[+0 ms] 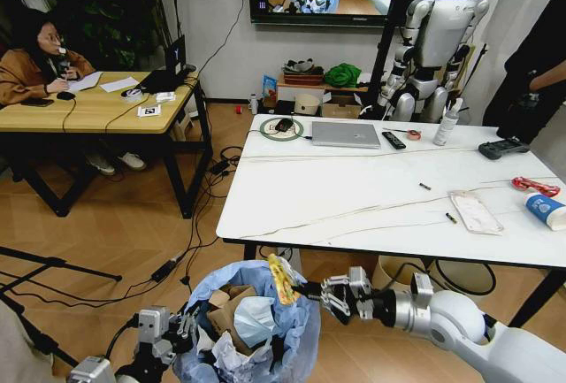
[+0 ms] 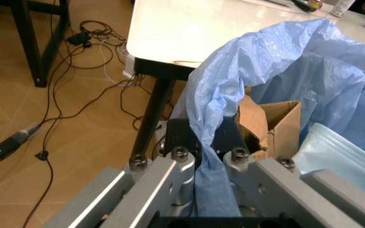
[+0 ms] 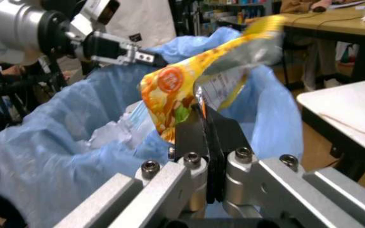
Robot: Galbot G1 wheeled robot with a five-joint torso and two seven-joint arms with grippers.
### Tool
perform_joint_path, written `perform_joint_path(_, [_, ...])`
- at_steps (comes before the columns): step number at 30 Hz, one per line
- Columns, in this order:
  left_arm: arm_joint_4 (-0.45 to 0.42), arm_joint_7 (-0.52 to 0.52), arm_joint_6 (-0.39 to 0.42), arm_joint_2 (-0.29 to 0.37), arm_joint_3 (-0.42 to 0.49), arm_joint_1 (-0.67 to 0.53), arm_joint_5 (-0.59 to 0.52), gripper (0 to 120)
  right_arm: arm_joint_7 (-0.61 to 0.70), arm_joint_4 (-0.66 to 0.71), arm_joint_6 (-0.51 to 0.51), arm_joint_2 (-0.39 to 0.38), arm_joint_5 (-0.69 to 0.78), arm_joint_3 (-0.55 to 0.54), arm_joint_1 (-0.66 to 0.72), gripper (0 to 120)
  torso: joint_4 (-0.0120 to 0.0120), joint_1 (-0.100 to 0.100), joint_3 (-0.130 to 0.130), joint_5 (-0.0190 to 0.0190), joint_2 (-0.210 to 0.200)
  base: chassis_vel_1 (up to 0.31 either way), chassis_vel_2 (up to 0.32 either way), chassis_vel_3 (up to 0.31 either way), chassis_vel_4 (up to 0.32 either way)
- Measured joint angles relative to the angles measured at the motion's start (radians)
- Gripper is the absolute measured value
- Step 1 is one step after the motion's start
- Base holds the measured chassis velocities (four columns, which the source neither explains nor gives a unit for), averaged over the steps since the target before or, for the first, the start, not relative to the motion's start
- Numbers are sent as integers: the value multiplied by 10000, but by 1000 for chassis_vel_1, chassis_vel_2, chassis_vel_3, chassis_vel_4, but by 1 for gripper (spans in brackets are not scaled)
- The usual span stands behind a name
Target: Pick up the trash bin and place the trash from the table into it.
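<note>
Table [image 1: 371,190] (white, dark-veined) stands on wooden floor [image 1: 115,224] with cables [image 1: 199,224].

A closed grey laptop [image 1: 346,134] lies beside a black remote [image 1: 393,140] and a white bottle [image 1: 447,124]. Farther back stands a light wooden desk [image 1: 88,111], black cables [image 1: 208,215] trailing over the floor.

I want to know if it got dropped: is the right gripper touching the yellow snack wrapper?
Touching. In the right wrist view, the right gripper has its fingers shut on the yellow snack wrapper, above the trash bin.
</note>
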Motion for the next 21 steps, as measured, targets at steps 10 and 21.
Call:
perform_joint_path(10, [-19, -4, 2, -86, 57, 28, 61, 0, -57, 144, -33, 259, 13, 78, 128, 0, -1, 0, 0, 1, 0, 0, 0, 0, 0])
perform_joint_path(21, [-1, 5, 2, -135, 140, 5, 126, 0, 509, 575, -177, 535, 877, -930, 1395, 0, 2, 1, 1, 1, 0, 0, 0, 0, 0])
